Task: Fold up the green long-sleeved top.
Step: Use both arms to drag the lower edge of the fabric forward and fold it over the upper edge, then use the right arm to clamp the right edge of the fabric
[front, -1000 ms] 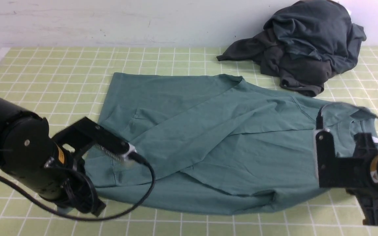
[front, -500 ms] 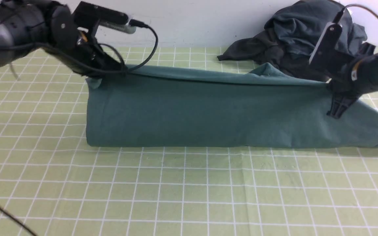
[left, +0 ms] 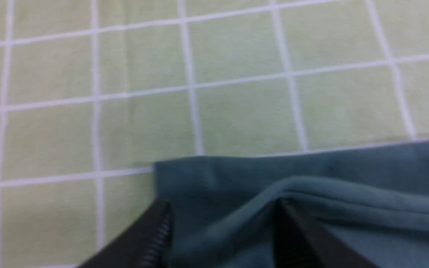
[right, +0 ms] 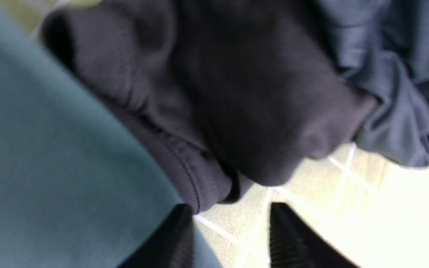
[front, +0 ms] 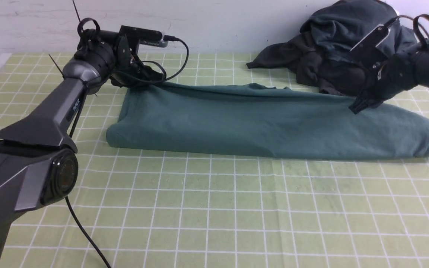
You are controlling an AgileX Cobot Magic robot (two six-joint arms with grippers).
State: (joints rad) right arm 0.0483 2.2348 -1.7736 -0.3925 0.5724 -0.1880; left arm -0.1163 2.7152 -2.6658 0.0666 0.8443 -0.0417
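The big teal-green cotton top with long sleeves (front: 266, 123) lies folded in a long strip from left to right on the far half of the pale green checked surface (front: 214, 208). The left arm (front: 62, 108) reaches far out, and its end effector (left: 222, 208) is at the top's far left corner with its two black fingers (left: 155, 230) spread apart and a soft fold of green cloth lying between them. The right arm (front: 423, 70) comes in from the right and tips down. Its end effector (right: 229, 212) is spread too and holds nothing, at the top's far right edge, just beside the dark grey heap of clothes (front: 348, 48).
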